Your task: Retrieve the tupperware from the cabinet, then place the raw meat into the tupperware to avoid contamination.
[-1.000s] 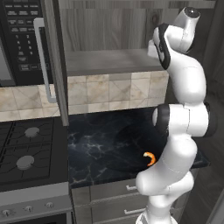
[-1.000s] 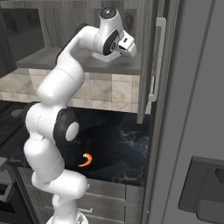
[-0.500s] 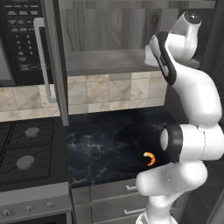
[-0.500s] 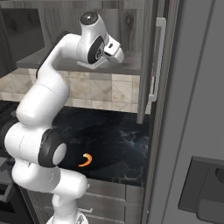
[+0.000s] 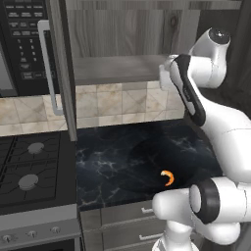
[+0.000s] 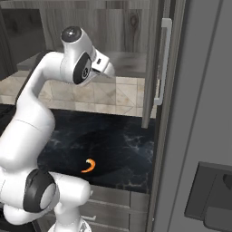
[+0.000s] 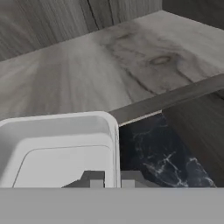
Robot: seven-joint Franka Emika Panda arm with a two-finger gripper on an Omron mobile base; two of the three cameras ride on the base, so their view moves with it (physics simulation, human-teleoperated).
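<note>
Tupperware (image 7: 61, 148) has nothing in it, its rim pinched between the closed gripper (image 7: 111, 179) fingers, at the front edge of the cabinet (image 5: 122, 68) shelf. Raw meat (image 5: 167, 177) lies below on the black counter (image 5: 117, 162), near its front edge.

the pincer (image 7: 113, 178) is closed on the right rim of the tupperware (image 7: 61, 148), one fingertip inside the wall and one outside. beyond it lies the wood-grain shelf (image 7: 109, 65) of the cabinet, with the dark marbled bench (image 7: 162, 162) below its front edge.
</note>
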